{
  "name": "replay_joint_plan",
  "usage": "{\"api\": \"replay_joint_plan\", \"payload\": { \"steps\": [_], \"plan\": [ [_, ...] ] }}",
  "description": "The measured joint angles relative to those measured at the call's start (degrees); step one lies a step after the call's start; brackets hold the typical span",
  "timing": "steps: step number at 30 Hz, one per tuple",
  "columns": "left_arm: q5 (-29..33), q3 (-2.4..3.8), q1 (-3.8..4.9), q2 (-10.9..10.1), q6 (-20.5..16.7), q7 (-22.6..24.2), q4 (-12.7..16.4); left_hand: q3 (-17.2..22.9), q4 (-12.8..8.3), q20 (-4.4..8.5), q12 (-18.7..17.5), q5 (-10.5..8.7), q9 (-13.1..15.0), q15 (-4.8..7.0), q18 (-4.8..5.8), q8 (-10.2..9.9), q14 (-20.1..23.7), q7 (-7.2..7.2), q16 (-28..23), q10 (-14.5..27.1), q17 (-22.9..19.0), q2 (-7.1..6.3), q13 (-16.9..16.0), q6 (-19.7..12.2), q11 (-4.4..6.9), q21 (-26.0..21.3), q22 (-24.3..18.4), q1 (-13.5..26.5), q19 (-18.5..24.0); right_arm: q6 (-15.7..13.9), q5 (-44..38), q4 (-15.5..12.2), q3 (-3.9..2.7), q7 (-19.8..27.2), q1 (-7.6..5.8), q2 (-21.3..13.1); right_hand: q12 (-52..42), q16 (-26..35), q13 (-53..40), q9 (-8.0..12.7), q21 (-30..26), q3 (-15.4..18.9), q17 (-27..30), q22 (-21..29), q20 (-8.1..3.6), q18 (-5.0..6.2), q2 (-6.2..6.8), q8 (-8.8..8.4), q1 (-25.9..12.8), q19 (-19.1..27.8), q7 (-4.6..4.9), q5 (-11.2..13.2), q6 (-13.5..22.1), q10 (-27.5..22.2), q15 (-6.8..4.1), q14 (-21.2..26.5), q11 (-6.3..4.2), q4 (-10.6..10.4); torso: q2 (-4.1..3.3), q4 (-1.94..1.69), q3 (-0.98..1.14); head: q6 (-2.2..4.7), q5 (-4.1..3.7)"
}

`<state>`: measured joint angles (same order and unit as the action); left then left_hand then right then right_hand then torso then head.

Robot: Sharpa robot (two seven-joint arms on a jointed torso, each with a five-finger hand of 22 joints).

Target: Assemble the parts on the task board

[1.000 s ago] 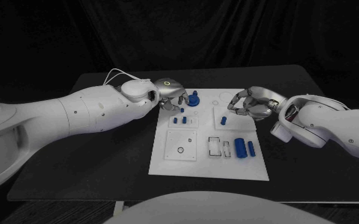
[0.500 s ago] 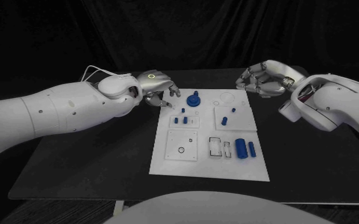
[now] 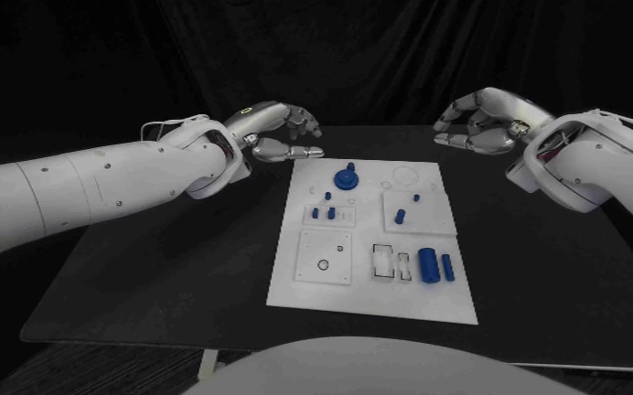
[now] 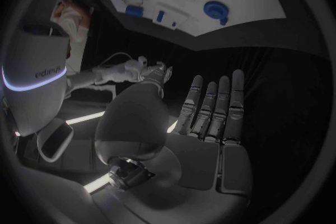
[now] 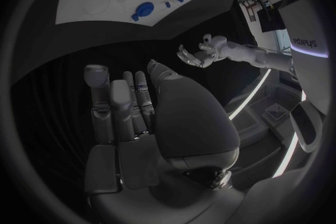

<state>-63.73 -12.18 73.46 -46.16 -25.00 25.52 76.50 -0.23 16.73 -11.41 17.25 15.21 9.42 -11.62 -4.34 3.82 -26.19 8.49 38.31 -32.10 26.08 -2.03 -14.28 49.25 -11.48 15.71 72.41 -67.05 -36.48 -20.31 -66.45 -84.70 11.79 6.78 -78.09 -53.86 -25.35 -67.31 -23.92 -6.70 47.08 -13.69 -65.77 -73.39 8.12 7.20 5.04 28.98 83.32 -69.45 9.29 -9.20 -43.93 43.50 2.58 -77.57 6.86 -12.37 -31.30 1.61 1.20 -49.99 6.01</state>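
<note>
The white task board (image 3: 298, 281) lies mid-table. On it stand a round blue knobbed part (image 3: 347, 178), short blue pegs (image 3: 322, 213) and another blue peg (image 3: 400, 217). A thick blue cylinder (image 3: 426, 263) lies near its front right. My left hand (image 3: 277, 132) hovers off the board's far left corner, fingers apart and holding nothing. My right hand (image 3: 481, 122) hangs beyond the far right corner, also bare. In the left wrist view my left hand's fingers (image 4: 210, 109) stretch straight, with the board (image 4: 245, 5) beyond them. The right wrist view shows my right hand (image 5: 133, 112) with nothing in it.
A square white plate with a dark ring (image 3: 323, 256) and open rectangular slots (image 3: 380, 261) sit at the board's front. A slim blue pin (image 3: 447, 267) lies beside the cylinder. Black table (image 3: 158, 258) spreads around the board on both sides.
The left hand has lifted higher, and both hands have drawn back and outward: the left from beside the round blue part, the right from over the peg plate. The parts stay where they were.
</note>
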Motion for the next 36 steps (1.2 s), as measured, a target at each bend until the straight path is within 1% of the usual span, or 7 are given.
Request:
{"api": "replay_joint_plan", "payload": {
  "steps": [3,7,11,15,18,27,36],
  "plan": [
    [11.2,0.01,-0.01,0.4,2.2,4.6,-0.6,-3.7,0.0,-1.93,-1.4,-3.08,-0.9,1.46,-0.01,0.0,14.7,1.32,-13.5,8.9,-10.7,2.12,3.8,-1.4,1.92,-10.8,-7.9,0.1,15.4,0.3,-4.1,1.5,0.05,0.2,1.19,0.7,0.0,-2.3,1.6,0.5,4.0,1.7,-1.3,-1.3,-0.05,-0.01,0.56,-1.58,-0.6,-2.9,-0.31,2.4,-0.3,0.8,-0.56,-1.2,-0.3,-1.0,0.35,-0.36,-0.25,0.0,-0.51],
    [23.0,0.03,-0.36,0.6,7.6,8.8,-1.1,-6.4,0.1,-3.47,-7.4,-7.88,-2.7,3.92,0.0,0.0,24.3,-2.14,-31.4,21.9,-22.5,3.67,9.6,-6.6,6.96,-13.1,-30.0,1.6,29.2,0.7,-8.7,3.1,0.06,0.7,2.66,1.7,3.2,-6.0,5.8,1.7,11.1,2.7,-4.0,-1.6,-0.35,-0.01,0.77,-5.43,0.1,-7.2,-1.19,-0.8,-2.1,1.8,-0.65,-4.2,-0.13,-1.1,0.87,-0.94,-0.58,0.0,-1.12],
    [31.6,0.01,-1.08,0.7,13.4,10.8,-1.1,-8.6,0.0,-5.03,-10.5,-9.13,-7.2,2.71,-1.82,-1.8,25.9,-7.88,-37.9,27.4,-25.8,5.51,12.6,-29.8,7.75,-13.2,-41.7,1.4,32.1,0.8,-11.7,4.6,0.05,1.2,3.97,2.6,6.3,-7.9,10.0,2.5,14.5,3.4,-5.4,-1.6,-0.11,-0.98,0.6,-9.19,0.8,-8.9,-1.6,-2.1,-3.7,2.8,-0.28,-5.3,0.39,-1.1,1.56,-1.65,-0.9,0.0,-1.96],
    [38.0,-0.03,-1.86,0.8,18.3,11.7,-1.1,-9.3,0.1,-5.05,-11.4,-9.13,-7.6,2.85,-1.87,-2.1,26.0,-10.13,-38.1,28.7,-26.0,5.8,12.9,-36.4,8.62,-13.5,-46.2,1.5,32.7,0.8,-13.6,6.1,0.03,1.8,5.49,3.4,7.3,-8.6,12.1,2.6,15.0,4.9,-5.8,-1.6,-0.11,-0.97,0.67,-11.26,0.7,-8.9,-1.31,0.4,-4.0,3.6,-0.28,-5.3,0.24,-1.9,2.1,-2.21,-1.12,0.0,-2.74],
    [41.6,-0.03,-2.3,0.8,21.1,12.2,-0.9,-9.8,0.0,-5.15,-12.7,-9.13,-8.2,3.45,-1.86,-2.5,26.2,-13.03,-38.1,30.1,-26.0,6.21,13.2,-40.7,9.81,-14.6,-60.2,1.5,35.4,0.7,-14.6,7.1,0.07,2.2,6.51,3.9,7.3,-8.6,12.8,2.6,15.0,5.5,-5.8,-1.6,-0.11,-0.97,1.09,-12.02,0.3,-8.9,-1.52,1.3,-4.2,4.2,-0.48,-5.5,0.1,-2.3,2.47,-2.67,-1.31,0.0,-3.45],
    [46.7,-0.03,-3.17,0.5,24.9,12.9,-0.6,-9.8,0.0,-5.06,-12.7,-3.87,-8.2,3.14,-1.86,-2.5,26.2,-10.82,-38.1,30.9,-26.0,8.48,13.2,-39.9,9.67,-14.6,-62.6,-2.8,35.5,0.8,-16.4,9.1,0.05,2.9,7.75,5.2,7.6,-9.7,14.7,2.6,16.1,5.1,-6.4,-1.6,-0.62,-0.96,1.03,-15.52,2.8,-9.4,-2.65,-8.1,-3.9,5.7,-0.79,-5.8,-0.42,-0.7,3.28,-3.34,-1.79,0.0,-4.7],
    [48.2,-0.02,-3.89,1.1,26.5,13.1,-0.8,-10.4,0.0,-5.06,-12.4,-2.62,-8.1,2.58,-1.86,-2.5,26.2,-10.74,-38.1,30.9,-26.0,9.33,13.2,-39.8,9.64,-14.6,-62.7,-4.0,35.5,2.3,-17.9,10.2,0.06,2.7,9.57,5.9,7.6,-10.2,15.0,2.5,16.4,4.9,-6.6,-1.5,-0.83,-0.95,1.06,-16.46,2.9,-9.6,-2.97,-6.0,-3.6,6.3,-1.0,-6.0,-0.51,-0.5,3.94,-3.28,-1.91,0.0,-5.2]
  ]
}}
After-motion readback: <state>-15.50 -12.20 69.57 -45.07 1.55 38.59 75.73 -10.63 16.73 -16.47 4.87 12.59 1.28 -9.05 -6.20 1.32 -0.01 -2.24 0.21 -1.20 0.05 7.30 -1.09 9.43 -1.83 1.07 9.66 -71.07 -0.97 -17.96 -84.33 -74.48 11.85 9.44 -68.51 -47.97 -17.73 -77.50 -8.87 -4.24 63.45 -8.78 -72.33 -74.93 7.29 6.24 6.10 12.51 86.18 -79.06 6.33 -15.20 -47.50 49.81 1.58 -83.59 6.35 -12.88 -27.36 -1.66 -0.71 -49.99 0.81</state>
